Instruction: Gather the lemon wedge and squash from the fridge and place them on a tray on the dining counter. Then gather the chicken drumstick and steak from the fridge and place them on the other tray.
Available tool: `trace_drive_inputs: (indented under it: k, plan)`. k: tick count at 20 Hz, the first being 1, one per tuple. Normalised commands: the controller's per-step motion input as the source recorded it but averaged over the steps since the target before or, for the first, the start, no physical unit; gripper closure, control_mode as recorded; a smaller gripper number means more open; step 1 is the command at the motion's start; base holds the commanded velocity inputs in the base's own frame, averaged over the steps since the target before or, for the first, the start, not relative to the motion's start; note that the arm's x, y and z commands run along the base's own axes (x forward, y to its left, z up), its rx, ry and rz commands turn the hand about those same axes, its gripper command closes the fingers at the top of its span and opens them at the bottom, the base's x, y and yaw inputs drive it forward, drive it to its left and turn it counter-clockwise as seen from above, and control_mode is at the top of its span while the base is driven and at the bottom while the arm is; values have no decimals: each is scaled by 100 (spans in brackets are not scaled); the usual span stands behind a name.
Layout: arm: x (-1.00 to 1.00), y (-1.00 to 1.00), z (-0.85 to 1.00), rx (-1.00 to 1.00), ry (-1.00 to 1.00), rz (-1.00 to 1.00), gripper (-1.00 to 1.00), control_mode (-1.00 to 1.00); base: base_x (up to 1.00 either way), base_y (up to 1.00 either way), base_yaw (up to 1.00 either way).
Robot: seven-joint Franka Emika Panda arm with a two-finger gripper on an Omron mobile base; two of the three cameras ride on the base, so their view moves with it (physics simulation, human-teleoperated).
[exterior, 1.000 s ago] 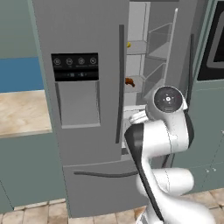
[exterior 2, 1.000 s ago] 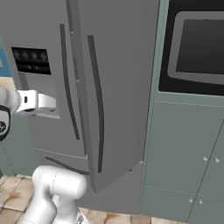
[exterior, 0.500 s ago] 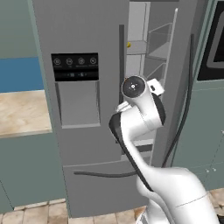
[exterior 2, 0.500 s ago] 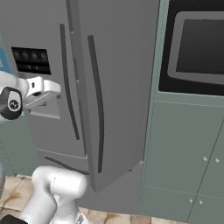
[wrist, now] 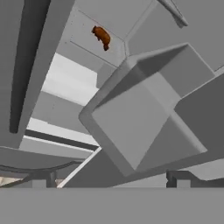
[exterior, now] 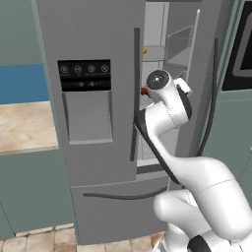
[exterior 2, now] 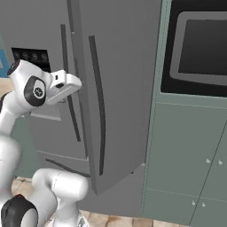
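A brown chicken drumstick lies on a fridge shelf, far ahead of the pincer and well apart from it. The pincer stands wide open, holding nothing, at the gap of the part-open fridge door, just beside its door bin.

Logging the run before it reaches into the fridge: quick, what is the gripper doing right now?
Gripper: open, holding nothing, pointed into the open fridge.
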Motion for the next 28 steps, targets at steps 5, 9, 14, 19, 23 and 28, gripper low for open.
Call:
trace_drive_inputs:
  k: [5, 9, 14, 19, 23, 28]
  plan:
    - [-31, -73, 0, 0, 2, -1, -100, -100, 0, 0, 0]
    - [-45, -82, 0, 0, 1, -2, -100, -100, 0, 0, 0]
    - [-25, -99, 0, 0, 6, 0, -100, -100, 0, 0, 0]
    - [-20, -100, 0, 0, 6, 0, -100, -100, 0, 0, 0]
    - [-13, -100, 0, 0, 6, 0, -100, -100, 0, 0, 0]
    - [-7, -97, 0, 0, 6, 0, -100, -100, 0, 0, 0]
